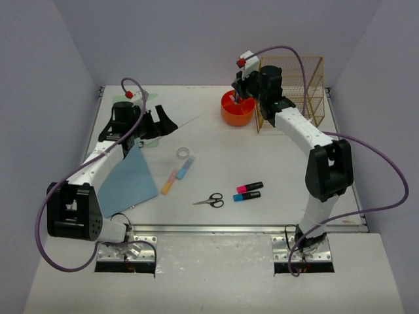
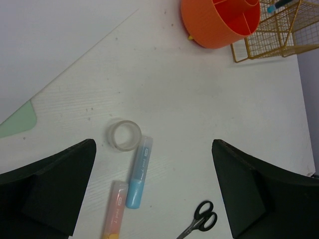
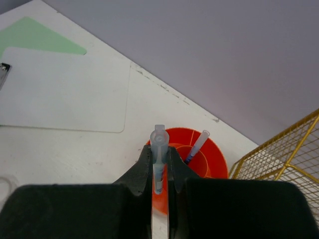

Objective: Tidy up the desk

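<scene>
**Large flat white rectangular desk [image 1: 262, 160] part-sorted as a pen goes to the pot**

The desk fills the top view between pale lavender walls, with loose stationery across its middle. At 10 o'clock the left gripper [image 2: 154, 191] hangs with its jaws spread wide and nothing between them. It looks down on a clear tape ring [image 2: 123, 135], probably choosing a pickup. A blue highlighter [image 2: 138, 174] and a peach highlighter [image 2: 114, 211] lie just at the ring's 6 to 7 o'clock. A light blue sheet [image 1: 131, 176] sits by the left arm at 8 o'clock. Black-handled scissors [image 1: 211, 200] lie near 6 o'clock, and a pink marker [image 1: 249, 187] and a blue marker [image 1: 247, 195] sit side by side at 4 o'clock. At 1 o'clock the right gripper [image 3: 159, 159] is closed narrow on a clear plastic pen [image 3: 159, 144]. It holds the pen upright over the round orange divided pot [image 3: 212, 159], a pose that suits dropping it tip-first into a compartment. A gold wire rack [image 1: 294, 91] stands just at the pot's 3 o'clock.
</scene>
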### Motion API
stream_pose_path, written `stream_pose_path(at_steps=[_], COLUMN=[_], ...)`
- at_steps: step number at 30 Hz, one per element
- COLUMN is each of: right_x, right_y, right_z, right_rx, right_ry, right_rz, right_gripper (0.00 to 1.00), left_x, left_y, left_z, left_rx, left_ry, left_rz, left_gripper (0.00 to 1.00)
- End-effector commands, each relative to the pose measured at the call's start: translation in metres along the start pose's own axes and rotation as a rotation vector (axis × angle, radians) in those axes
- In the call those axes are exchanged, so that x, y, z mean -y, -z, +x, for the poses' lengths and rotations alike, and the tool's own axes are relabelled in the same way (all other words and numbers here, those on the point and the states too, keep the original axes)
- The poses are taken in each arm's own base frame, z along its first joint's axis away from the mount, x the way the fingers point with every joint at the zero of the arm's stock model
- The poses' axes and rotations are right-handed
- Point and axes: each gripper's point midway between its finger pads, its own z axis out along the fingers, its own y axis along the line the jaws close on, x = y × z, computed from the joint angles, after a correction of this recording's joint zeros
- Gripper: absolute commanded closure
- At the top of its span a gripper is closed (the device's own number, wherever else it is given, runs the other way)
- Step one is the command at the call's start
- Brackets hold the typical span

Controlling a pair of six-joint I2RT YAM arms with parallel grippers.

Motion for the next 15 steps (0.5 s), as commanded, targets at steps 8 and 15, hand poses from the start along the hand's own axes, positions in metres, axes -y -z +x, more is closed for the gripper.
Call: stream_pose_path(at_steps=[8, 15], right_x=[0.038, 0.052], right_y=[-0.040, -0.033], right_z=[-0.040, -0.034], right_rx=[0.206, 0.189], right_ry=[-0.088, -0.107], right_rz=[0.154, 0.171], right_gripper=[1.00, 1.00], left_x=[0.004, 0.000], left_y=[0.001, -0.001], left_z=[-0.022, -0.013], left_rx=[0.141, 0.120], left_ry=[-0.082, -0.112], left_rz=[0.029, 0.031], left_gripper=[0.00, 0.00])
